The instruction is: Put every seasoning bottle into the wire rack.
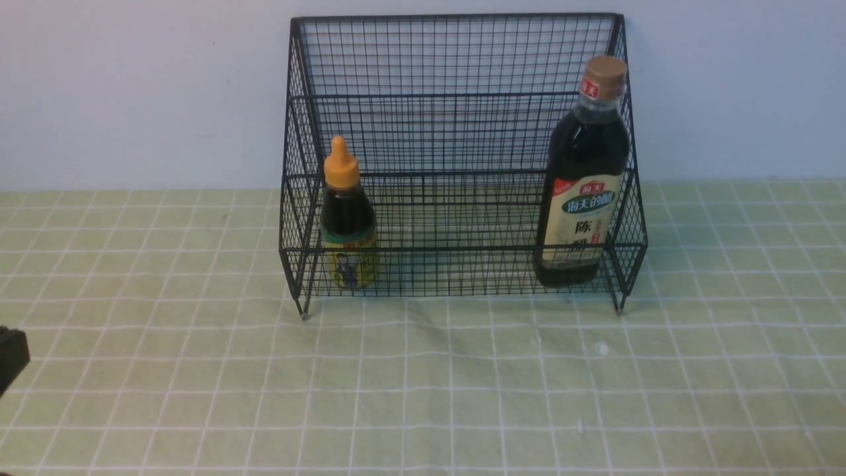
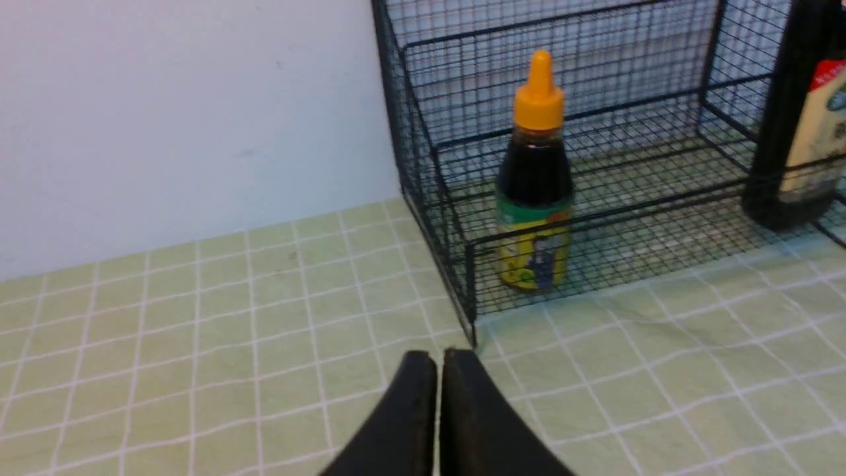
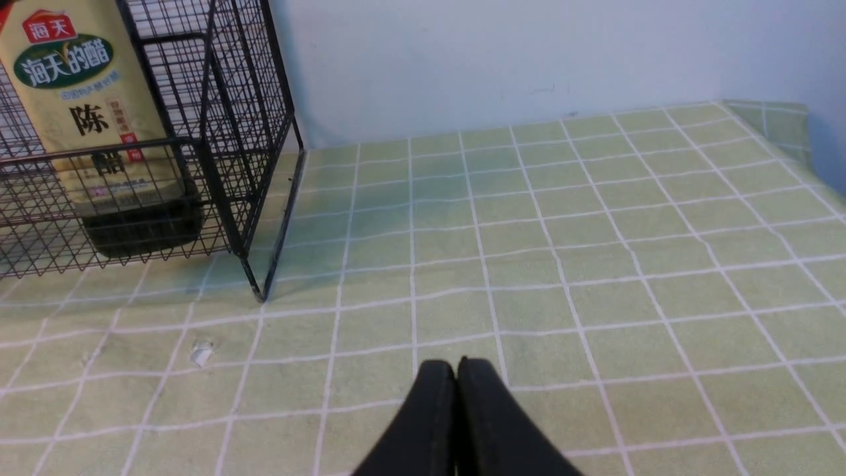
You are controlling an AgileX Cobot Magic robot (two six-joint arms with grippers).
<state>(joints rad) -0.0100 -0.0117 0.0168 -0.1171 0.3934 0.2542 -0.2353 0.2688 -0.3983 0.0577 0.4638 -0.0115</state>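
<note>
The black wire rack (image 1: 456,132) stands at the back middle of the table. The short bottle (image 1: 348,218) with orange nozzle cap and yellow label stands upright inside its left end; it also shows in the left wrist view (image 2: 537,185). The tall bottle (image 1: 585,178) with brown cap and cream label stands upright inside its right end; its label shows in the right wrist view (image 3: 79,112). My left gripper (image 2: 439,360) is shut and empty, high over the cloth before the rack's left foot. My right gripper (image 3: 456,367) is shut and empty, right of the rack.
A green checked cloth (image 1: 423,383) covers the table, with a white wall behind. A small white speck (image 1: 601,346) lies before the rack's right foot. Part of my left arm (image 1: 10,357) shows at the front view's left edge. The cloth's right edge (image 3: 793,125) is near the wall.
</note>
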